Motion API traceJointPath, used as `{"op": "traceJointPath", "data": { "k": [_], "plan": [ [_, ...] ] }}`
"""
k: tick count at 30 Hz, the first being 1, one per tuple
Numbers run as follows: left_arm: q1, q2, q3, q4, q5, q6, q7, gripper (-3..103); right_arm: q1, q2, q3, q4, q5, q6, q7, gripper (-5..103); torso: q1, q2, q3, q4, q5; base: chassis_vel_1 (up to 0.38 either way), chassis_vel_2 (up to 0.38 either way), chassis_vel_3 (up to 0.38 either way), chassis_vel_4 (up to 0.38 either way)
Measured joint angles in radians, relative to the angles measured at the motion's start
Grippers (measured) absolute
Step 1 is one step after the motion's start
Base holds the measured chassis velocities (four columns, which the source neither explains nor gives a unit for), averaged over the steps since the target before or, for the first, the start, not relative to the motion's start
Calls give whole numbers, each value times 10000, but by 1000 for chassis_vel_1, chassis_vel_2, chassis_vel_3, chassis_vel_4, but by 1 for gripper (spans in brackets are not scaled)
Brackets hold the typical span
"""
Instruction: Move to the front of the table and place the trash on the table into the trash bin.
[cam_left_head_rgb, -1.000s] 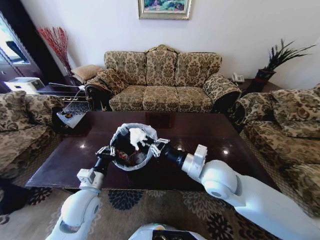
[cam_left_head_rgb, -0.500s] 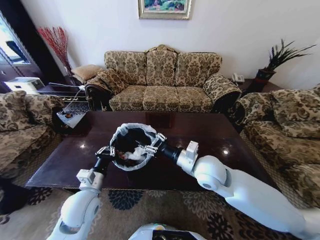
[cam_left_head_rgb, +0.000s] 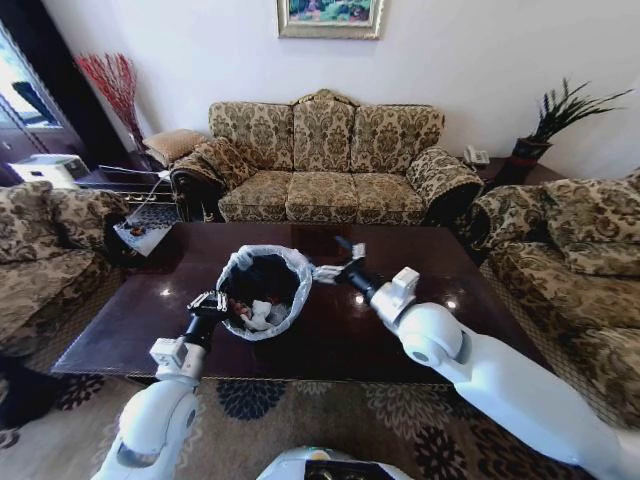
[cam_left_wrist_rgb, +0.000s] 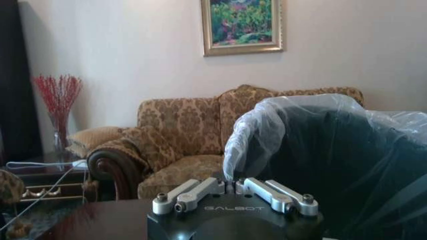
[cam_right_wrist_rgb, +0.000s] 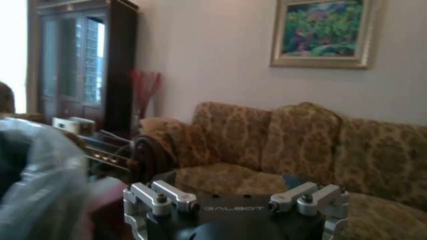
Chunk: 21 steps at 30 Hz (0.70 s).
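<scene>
Left pincer (cam_left_head_rgb: 210, 302) pinching trash bin (cam_left_head_rgb: 262, 293) rim over table (cam_left_head_rgb: 420, 320), right pincer (cam_left_head_rgb: 340, 266) spread beside bin w/ arm stretched fwd.

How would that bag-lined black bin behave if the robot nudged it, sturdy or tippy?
Probably light and apt to tip: the trash bin already leans over on the table, with only small litter inside. Its thin liner looks floppy. The left gripper at its rim likely steadies it.
</scene>
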Motion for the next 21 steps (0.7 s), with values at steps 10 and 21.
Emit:
{"op": "traceJointPath", "data": {
  "k": [10,21],
  "plan": [
    [-12,-22,-59,-48,-37,55,-10,3,-4574,997,4575,-671,-629,-284,-701,100,-1,1,-1,-2,2,0,0,0,0],
    [-10,-104,7,73,-1,57,-6,3,-6140,2617,5513,-3021,-1527,458,-1741,100,-1,1,-1,0,1,0,0,0,0]
  ]
}}
